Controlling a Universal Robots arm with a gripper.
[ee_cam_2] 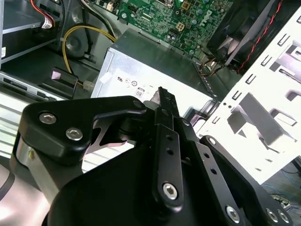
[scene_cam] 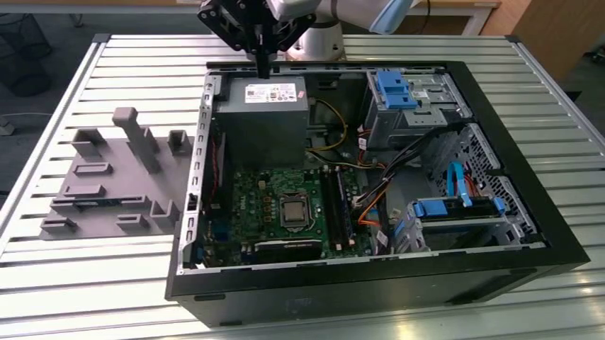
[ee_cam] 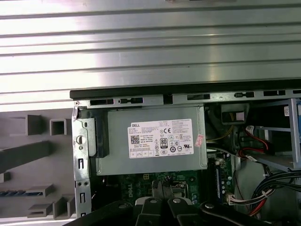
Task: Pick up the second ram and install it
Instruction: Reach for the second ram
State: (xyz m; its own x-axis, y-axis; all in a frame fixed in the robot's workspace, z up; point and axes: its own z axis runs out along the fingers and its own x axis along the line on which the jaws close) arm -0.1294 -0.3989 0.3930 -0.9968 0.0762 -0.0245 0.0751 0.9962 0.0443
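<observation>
while closed, gripper [scene_cam: 263, 69] above case [scene_cam: 378, 276]

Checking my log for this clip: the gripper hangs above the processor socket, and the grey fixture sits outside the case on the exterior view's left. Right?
Not quite. In the exterior view the gripper hangs above the grey power supply, not the processor socket. The grey fixture is placed as stated.

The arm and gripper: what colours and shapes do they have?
The arm is silver-grey tubing with a light blue joint cap. The gripper is matte black: flat linkage bars pinned with silver screws, tapering to narrow fingers.
</observation>
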